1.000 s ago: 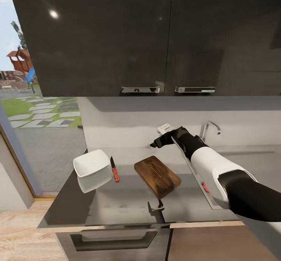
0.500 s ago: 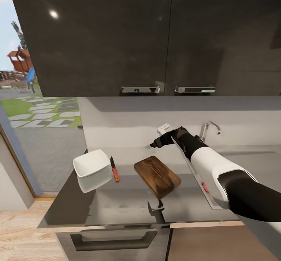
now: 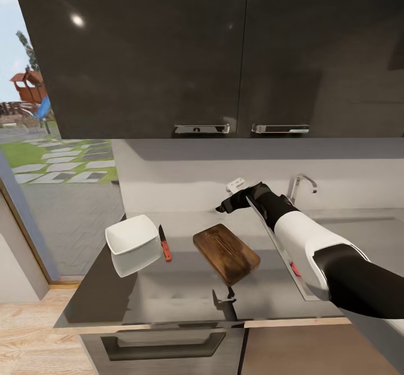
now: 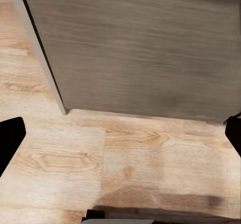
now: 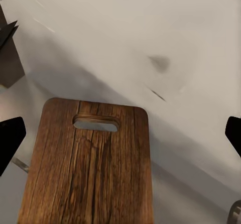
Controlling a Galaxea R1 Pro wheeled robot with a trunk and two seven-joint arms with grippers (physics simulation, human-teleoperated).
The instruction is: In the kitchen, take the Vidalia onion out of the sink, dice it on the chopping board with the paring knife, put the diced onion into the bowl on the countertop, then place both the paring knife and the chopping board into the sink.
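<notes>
On the countertop [image 3: 168, 291], the white bowl [image 3: 132, 234] is sitting at the far left. The paring knife [image 3: 164, 243] is lying just beside it, and the chopping board [image 3: 226, 253] is lying to the right of the knife. The right gripper [image 3: 224, 205] is hanging above the board's far end, fingers spread wide, holding nothing. The sink's tap [image 3: 298, 185] is standing behind the arm. The left gripper [image 4: 120, 133] is pointing at the wooden floor [image 4: 125, 158], also spread and empty.
</notes>
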